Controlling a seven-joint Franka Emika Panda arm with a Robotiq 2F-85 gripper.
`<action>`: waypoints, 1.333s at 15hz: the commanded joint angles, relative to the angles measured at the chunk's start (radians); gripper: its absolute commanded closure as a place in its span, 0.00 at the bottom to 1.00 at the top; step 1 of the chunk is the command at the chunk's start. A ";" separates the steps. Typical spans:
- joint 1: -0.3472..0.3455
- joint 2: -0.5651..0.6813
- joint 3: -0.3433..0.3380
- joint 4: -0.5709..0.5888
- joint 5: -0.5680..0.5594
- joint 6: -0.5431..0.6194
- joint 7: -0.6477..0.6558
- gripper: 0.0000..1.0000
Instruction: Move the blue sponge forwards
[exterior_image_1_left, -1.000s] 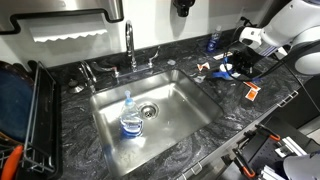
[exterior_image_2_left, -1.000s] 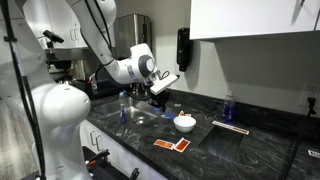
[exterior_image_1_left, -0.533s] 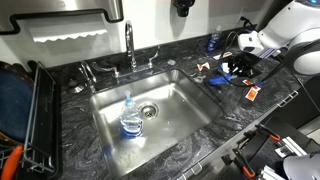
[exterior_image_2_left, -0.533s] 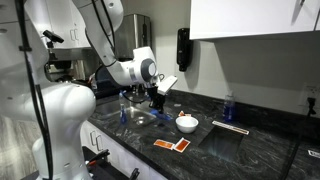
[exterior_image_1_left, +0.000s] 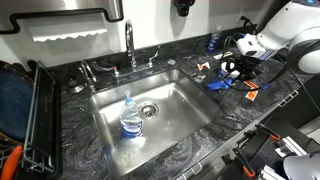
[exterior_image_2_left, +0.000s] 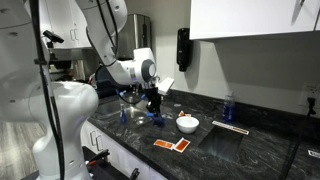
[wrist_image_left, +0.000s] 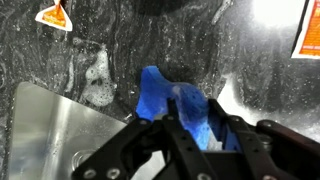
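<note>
The blue sponge (wrist_image_left: 172, 105) is bright blue and being let go by my gripper's (wrist_image_left: 195, 125) opening black fingers in the wrist view. It hangs low over the dark marble counter, next to the steel sink's rim (wrist_image_left: 50, 125). In an exterior view the sponge (exterior_image_1_left: 220, 83) shows under the gripper (exterior_image_1_left: 232, 72) just right of the sink. In an exterior view the gripper (exterior_image_2_left: 154, 108) is letting go of the blue sponge (exterior_image_2_left: 156, 119) at the counter's front, left of the small white bowl (exterior_image_2_left: 187, 123).
A clear bottle with a blue cap (exterior_image_1_left: 131, 117) stands in the sink (exterior_image_1_left: 180, 105). A small upright blue bottle (exterior_image_1_left: 212, 42) stands at the back. Orange-and-white packets (exterior_image_1_left: 251, 93) lie on the counter. A dish rack (exterior_image_1_left: 25, 115) stands by the sink.
The gripper has moved with the sponge toward the sink's edge and down toward the counter.
</note>
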 joint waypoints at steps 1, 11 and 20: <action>0.008 -0.090 -0.019 0.000 -0.053 -0.088 0.015 0.31; -0.130 -0.159 0.250 0.003 0.161 -0.315 0.278 0.00; -0.410 -0.067 0.665 0.136 0.606 -0.466 0.541 0.00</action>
